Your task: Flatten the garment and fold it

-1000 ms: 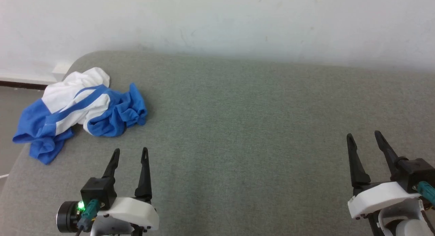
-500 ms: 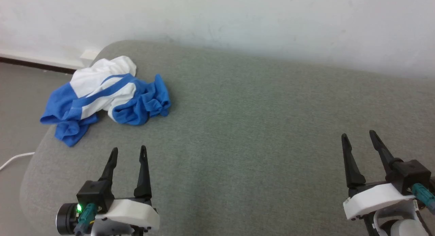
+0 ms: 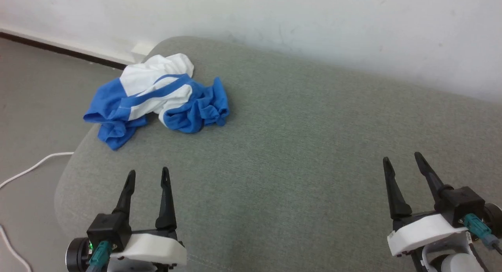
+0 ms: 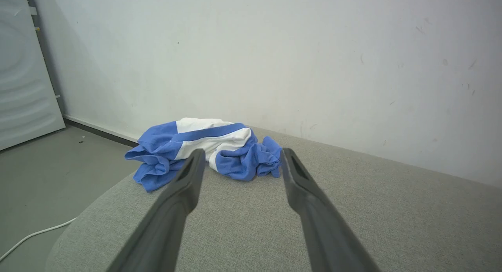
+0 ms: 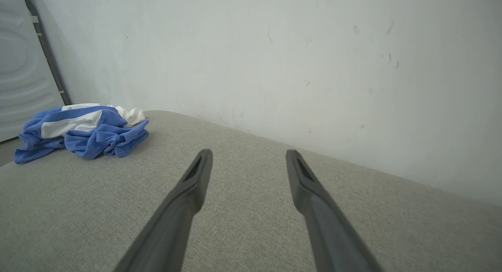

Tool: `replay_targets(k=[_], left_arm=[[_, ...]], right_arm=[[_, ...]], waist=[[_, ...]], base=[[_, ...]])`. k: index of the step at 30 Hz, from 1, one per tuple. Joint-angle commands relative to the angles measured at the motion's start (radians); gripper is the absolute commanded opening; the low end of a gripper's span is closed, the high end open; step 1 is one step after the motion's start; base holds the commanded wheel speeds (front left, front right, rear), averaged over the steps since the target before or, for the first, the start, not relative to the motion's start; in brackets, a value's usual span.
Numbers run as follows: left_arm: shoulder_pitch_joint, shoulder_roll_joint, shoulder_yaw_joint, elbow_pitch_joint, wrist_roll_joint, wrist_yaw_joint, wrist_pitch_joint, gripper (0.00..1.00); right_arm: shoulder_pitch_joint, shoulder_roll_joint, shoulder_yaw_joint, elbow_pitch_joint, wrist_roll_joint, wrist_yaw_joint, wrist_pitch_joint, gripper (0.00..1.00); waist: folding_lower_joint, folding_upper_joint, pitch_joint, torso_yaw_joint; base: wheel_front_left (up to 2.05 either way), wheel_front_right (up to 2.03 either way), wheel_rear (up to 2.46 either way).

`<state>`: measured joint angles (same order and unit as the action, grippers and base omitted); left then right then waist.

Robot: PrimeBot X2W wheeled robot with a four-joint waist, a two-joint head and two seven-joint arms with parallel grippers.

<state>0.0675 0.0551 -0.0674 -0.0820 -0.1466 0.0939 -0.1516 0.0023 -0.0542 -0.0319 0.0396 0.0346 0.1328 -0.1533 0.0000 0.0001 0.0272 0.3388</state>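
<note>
The garment (image 3: pixel 159 97) lies crumpled in a blue and white heap at the far left corner of the grey padded surface (image 3: pixel 294 146), one blue fold hanging at the left edge. In the left wrist view the garment (image 4: pixel 211 150) sits straight ahead beyond the fingertips. My left gripper (image 3: pixel 148 174) hovers open and empty at the lower left, well short of the cloth. My right gripper (image 3: pixel 402 160) is open and empty at the lower right, far from the heap. In the right wrist view the garment (image 5: pixel 82 133) lies far off to the left.
A white wall (image 3: pixel 313 25) runs right behind the grey surface. Grey floor (image 3: pixel 35 107) lies to the left, with a white cable (image 3: pixel 27 170) on it. A pale panel (image 4: pixel 23 87) stands at the left in the wrist views.
The head camera has turned left: the whole picture shifted right, bringing floor and cable into view. Both grippers stay open and roughly where they were in the frame.
</note>
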Motion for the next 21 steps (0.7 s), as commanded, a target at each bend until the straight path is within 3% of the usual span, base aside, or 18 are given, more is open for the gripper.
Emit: replay_targets(k=[1, 21], left_arm=[[0.019, -0.003, -0.005, -0.009, -0.013, 0.011, -0.014, 1.00], [0.051, -0.004, -0.028, -0.028, -0.050, 0.041, -0.053, 1.00]], right_arm=[[-0.014, 0.002, 0.004, 0.006, -0.003, -0.001, -0.012, 1.00], [-0.026, 0.003, 0.039, 0.041, -0.003, -0.002, -0.052, 1.00]], waist=[[0.0000, -0.0001, 0.002, 0.027], [0.0000, -0.0001, 0.002, 0.122]], base=[[0.00, 0.00, 0.00], [0.00, 0.00, 0.00]])
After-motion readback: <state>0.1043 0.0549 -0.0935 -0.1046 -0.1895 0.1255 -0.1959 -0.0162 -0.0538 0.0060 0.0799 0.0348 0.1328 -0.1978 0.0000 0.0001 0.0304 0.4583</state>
